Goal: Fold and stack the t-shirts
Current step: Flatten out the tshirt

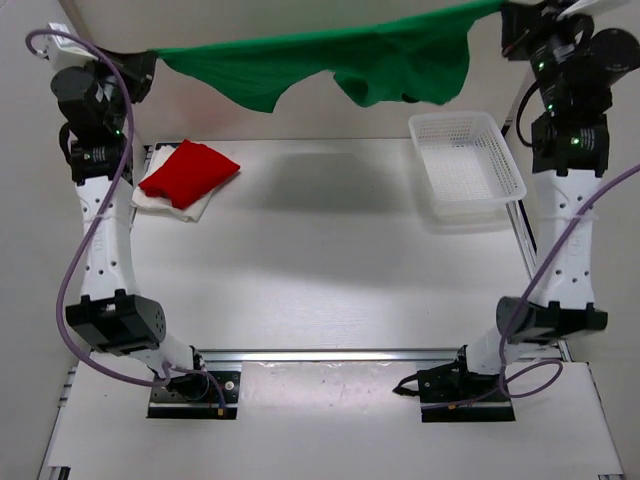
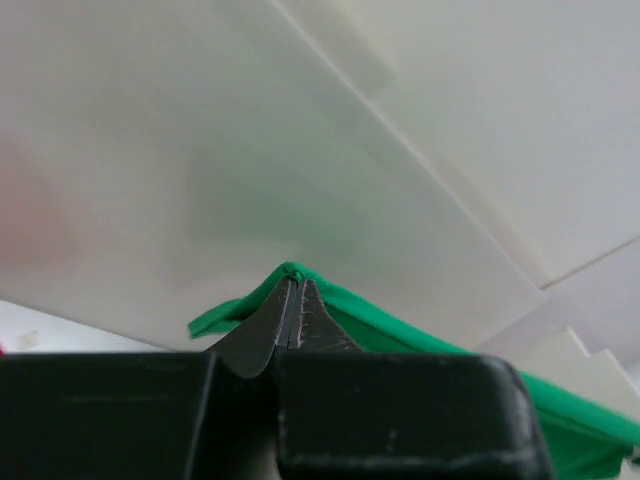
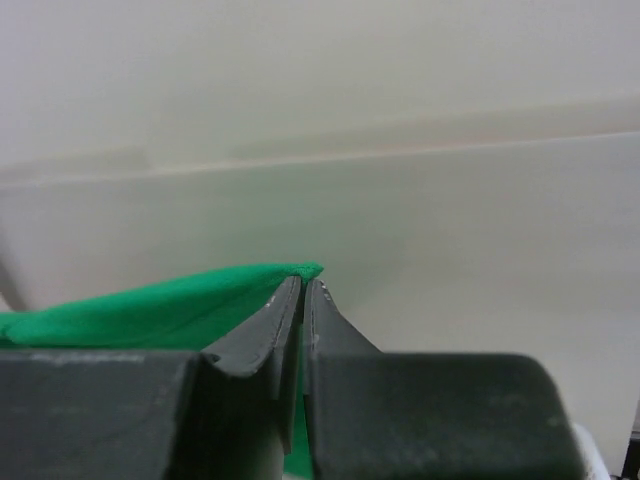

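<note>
The green t-shirt [image 1: 330, 62] hangs stretched high above the far side of the table, held between both arms. My left gripper [image 1: 150, 62] is shut on its left corner, and green hem [image 2: 330, 300] wraps over the pinched tips of my left gripper [image 2: 293, 280]. At the other end my right gripper [image 1: 508, 12] is shut on the opposite corner, where green cloth [image 3: 150, 305] bunches beside my right gripper [image 3: 303, 283]. A folded red t-shirt [image 1: 190, 172] lies on a folded white t-shirt [image 1: 200, 207] at the table's far left.
A white mesh basket [image 1: 465, 165] stands at the far right of the table, under the shirt's drooping right part. The white table top [image 1: 320, 270] lies below. Both arm bases sit at the near edge.
</note>
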Robot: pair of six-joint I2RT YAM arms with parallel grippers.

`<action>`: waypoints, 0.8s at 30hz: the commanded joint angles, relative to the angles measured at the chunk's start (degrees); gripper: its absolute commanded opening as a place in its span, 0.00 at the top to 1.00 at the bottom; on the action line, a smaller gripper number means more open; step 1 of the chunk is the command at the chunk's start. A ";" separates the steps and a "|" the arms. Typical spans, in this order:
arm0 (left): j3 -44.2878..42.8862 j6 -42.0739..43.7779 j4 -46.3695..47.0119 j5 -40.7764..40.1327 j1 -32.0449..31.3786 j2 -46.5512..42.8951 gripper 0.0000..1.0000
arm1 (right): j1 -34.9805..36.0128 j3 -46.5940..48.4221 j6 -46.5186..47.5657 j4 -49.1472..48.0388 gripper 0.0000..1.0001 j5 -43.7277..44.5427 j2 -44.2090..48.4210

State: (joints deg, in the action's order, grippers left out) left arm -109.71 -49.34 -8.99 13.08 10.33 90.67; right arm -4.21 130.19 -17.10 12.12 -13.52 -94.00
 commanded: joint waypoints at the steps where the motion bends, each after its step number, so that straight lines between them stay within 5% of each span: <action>1: 12.01 2.05 2.56 -2.18 1.62 -5.48 1.00 | 2.35 -15.25 4.96 1.16 1.00 1.73 4.40; 5: 31.52 5.47 4.95 -4.72 0.93 -15.23 1.00 | 6.21 -41.08 7.86 -3.40 1.00 3.22 15.13; 9: 54.89 8.82 6.71 -11.65 -1.62 -25.69 1.00 | 13.59 -63.26 10.24 -5.36 1.00 16.54 23.49; 13: 72.31 7.68 5.57 -10.01 0.03 -31.86 1.00 | 14.05 -78.81 -1.50 0.80 1.00 14.75 29.55; 24: 81.67 14.97 -8.83 -1.06 2.75 -39.69 1.00 | 14.29 -100.76 -15.92 24.77 1.00 6.11 55.31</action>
State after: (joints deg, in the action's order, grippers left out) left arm -29.28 -37.91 -13.50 8.03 10.46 53.43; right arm 9.34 30.59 -27.18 29.82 -4.69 -42.96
